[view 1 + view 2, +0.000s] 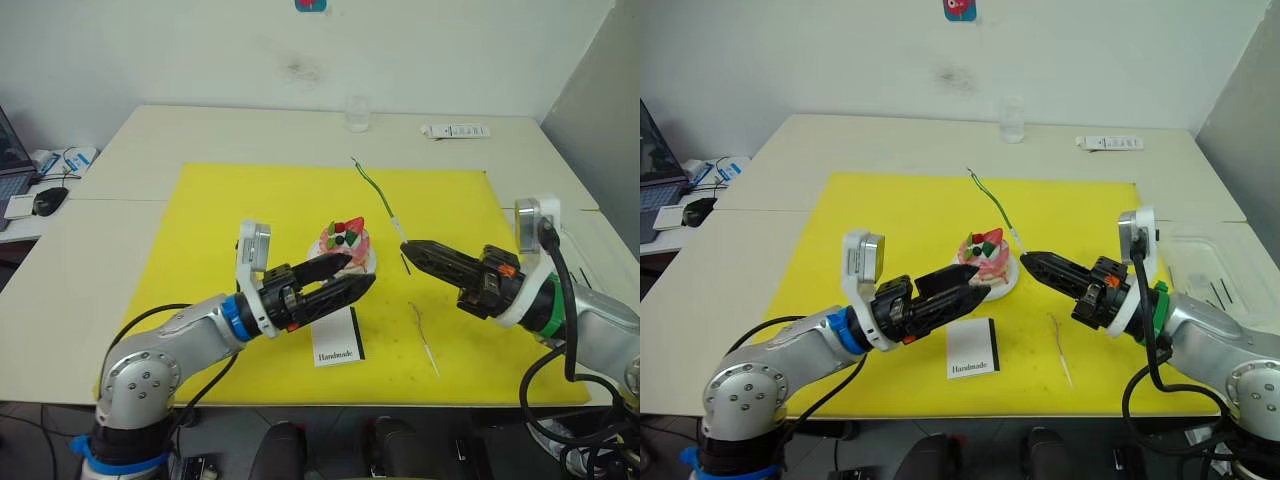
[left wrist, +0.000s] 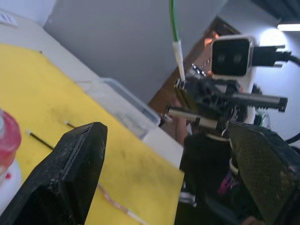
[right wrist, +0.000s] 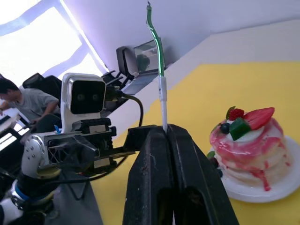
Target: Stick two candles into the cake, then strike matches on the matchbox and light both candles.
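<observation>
My setup's a pale table (image 1: 130, 150) with a big yellow mat (image 1: 240, 210) covering the middle. Off the mat at the far edge sit a clear glass (image 1: 358, 113) and a white remote (image 1: 455, 131). There's also a clear plastic tub (image 1: 1215, 270) on my right side.

Left claw (image 1: 362, 281) crowds cake (image 1: 346, 243) (touching), right side shut

Two candles (image 1: 378, 194) (image 1: 424, 337), one cake (image 1: 346, 242), one matchbox (image 1: 337, 341)
</observation>
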Motion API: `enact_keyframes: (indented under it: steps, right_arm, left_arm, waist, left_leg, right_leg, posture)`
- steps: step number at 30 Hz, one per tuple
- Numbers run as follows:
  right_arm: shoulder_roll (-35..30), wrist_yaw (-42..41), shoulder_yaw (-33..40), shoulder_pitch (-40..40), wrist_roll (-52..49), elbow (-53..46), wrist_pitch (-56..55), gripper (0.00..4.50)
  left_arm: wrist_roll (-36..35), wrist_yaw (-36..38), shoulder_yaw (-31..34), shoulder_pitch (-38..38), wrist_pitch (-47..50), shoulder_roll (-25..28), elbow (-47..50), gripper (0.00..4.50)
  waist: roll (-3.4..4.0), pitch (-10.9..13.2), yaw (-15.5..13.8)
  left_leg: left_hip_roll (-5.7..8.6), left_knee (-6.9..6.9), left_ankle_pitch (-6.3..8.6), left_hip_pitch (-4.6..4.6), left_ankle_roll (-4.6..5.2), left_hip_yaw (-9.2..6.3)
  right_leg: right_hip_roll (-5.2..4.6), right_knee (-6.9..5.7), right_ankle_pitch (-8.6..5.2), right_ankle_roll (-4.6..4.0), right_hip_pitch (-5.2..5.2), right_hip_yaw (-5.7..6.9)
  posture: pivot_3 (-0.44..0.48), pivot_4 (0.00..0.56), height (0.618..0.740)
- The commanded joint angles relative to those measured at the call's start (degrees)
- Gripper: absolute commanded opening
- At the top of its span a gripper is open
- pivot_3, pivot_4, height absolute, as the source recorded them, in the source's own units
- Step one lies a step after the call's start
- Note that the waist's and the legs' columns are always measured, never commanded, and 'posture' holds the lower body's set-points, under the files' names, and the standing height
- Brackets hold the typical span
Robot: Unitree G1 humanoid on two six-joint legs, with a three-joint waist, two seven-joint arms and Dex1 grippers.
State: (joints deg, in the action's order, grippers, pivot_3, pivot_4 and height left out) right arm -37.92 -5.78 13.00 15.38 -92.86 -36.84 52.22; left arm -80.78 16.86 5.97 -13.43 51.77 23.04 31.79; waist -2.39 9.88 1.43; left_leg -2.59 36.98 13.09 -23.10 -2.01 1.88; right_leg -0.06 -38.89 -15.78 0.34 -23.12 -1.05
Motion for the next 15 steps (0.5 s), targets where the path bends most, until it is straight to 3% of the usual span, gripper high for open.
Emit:
enact_keyframes:
  steps: [1, 6, 15]
  right_arm:
    - [-0.7, 2.9, -1.8, 2.2, -6.8, 0.0, -2.5, 0.03]
    - [-1.2, 5.5, -4.7, 3.2, -11.5, -0.3, -4.2, 0.03]
    - [-2.7, 7.3, -7.7, 3.4, -14.8, -1.6, -6.4, 0.03]
  left_arm:
    - [-8.7, -6.2, 0.0, -1.2, -3.4, -3.4, 0.4, 4.50]
    - [-16.2, -10.9, -0.8, -2.3, -6.4, -6.2, -0.5, 4.50]
    - [-22.1, -11.1, -2.2, -4.5, -7.0, -4.9, -3.5, 4.50]
  waist:
    - [0.00, 0.0, 0.0]
    - [0.00, 0.0, 0.0]
    - [0.00, 0.0, 0.0]
  left_leg:
    - [-0.02, 0.00, 0.00, 0.00, 0.00, -0.01]
    - [-0.08, -0.01, 0.00, 0.01, 0.00, -0.08]
    - [-0.04, 0.02, -0.01, 0.03, 0.00, -0.04]
  right_leg:
    - [0.00, -0.01, -0.01, 0.01, 0.00, 0.01]
    - [0.04, -0.05, -0.01, 0.01, -0.01, 0.07]
    - [0.09, -0.06, 0.00, 0.02, 0.00, 0.03]
  posture:
    - [0.000, 0.150, 0.740]
    - [0.000, 0.150, 0.740]
    - [0.000, 0.150, 0.740]
